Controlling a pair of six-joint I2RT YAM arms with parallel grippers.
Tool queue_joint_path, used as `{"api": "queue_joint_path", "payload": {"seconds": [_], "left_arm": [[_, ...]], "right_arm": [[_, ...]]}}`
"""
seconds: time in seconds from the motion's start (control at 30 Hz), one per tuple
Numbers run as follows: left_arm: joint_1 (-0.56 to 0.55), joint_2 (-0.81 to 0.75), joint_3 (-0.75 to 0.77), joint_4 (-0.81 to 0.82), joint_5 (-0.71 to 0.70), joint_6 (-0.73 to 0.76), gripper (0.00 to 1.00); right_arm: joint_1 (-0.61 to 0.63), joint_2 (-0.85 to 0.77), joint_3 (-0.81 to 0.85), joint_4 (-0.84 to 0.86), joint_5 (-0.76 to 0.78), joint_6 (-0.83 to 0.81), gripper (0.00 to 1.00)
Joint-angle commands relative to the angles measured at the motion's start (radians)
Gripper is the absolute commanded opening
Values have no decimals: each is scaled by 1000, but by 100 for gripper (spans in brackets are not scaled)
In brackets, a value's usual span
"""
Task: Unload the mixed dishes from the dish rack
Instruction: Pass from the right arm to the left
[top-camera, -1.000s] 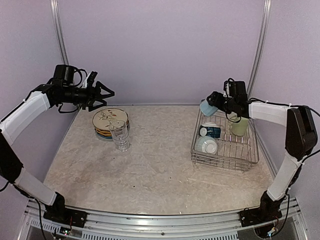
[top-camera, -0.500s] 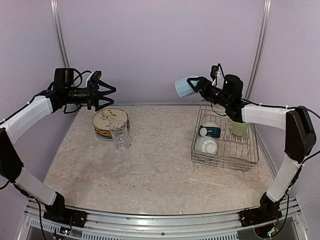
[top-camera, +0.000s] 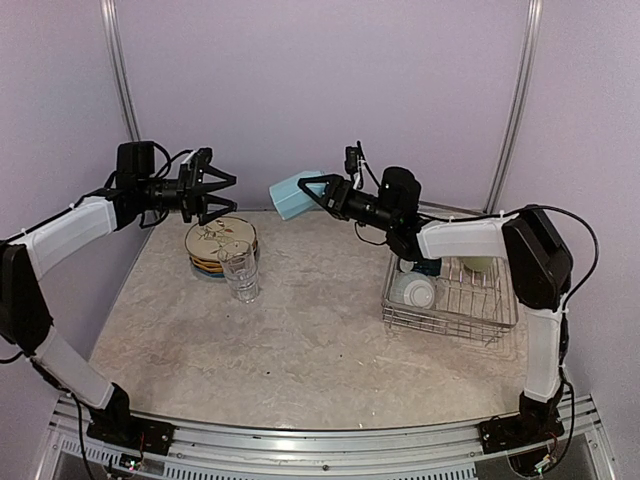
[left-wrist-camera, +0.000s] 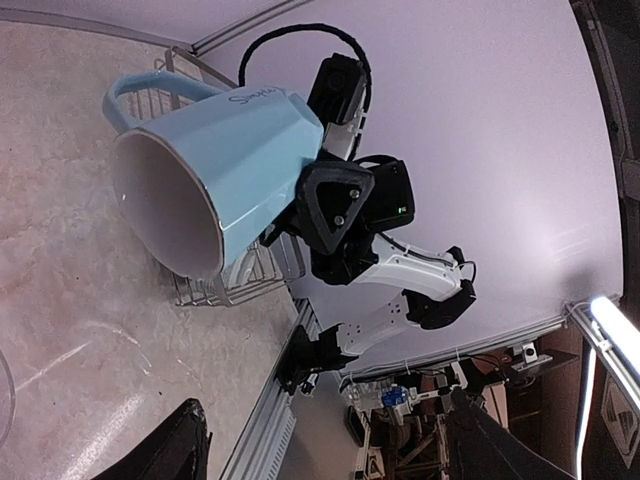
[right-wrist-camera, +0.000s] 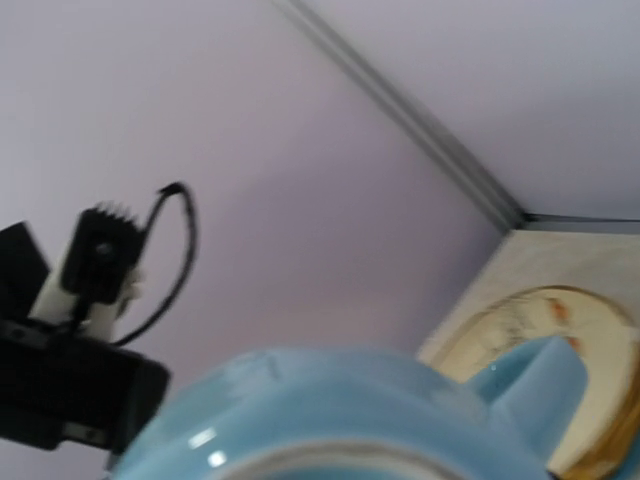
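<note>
My right gripper (top-camera: 318, 192) is shut on a light blue mug (top-camera: 293, 195) and holds it in the air over the back middle of the table, mouth toward the left arm. My left gripper (top-camera: 228, 194) is open and empty, a short way left of the mug, facing it. The left wrist view shows the mug (left-wrist-camera: 220, 180) held by its base, with the open left gripper (left-wrist-camera: 330, 455) apart from it. The mug (right-wrist-camera: 340, 410) shows along the bottom of the right wrist view. The dish rack (top-camera: 470, 310) at the right holds teal-and-white bowls (top-camera: 413, 290) and a pale green mug (top-camera: 482, 264).
A stack of plates (top-camera: 220, 245), leaf-patterned one on top, lies at the back left below the left gripper. A clear glass tumbler (top-camera: 240, 272) stands just in front of it. The purple back wall is close behind both grippers.
My right arm has swung left, carrying the light blue mug from above the rack to the back middle of the table. My left gripper has shifted a little right toward it.
</note>
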Motion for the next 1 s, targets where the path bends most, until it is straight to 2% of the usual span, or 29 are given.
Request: {"api": "queue_joint_path", "payload": {"seconds": [0.0, 0.2, 0.4, 0.53, 0.7, 0.87, 0.97], "left_arm": [[10, 33, -18, 90, 60, -71, 76], [10, 67, -29, 140, 83, -115, 74], [12, 87, -61, 276, 120, -214, 70], [13, 108, -88, 409, 146, -312, 64], [14, 121, -104, 491, 158, -373, 55], [15, 142, -131, 650, 174, -494, 48], [14, 169, -154, 834, 180, -634, 43]], "right_arm": [[37, 40, 101, 212, -44, 52, 0], [73, 118, 193, 239, -80, 69, 0], [94, 167, 247, 244, -121, 68, 0], [111, 180, 256, 243, -139, 44, 0], [122, 199, 267, 265, -154, 43, 0], [135, 224, 292, 288, -165, 47, 0], [145, 228, 296, 286, -162, 30, 0]]}}
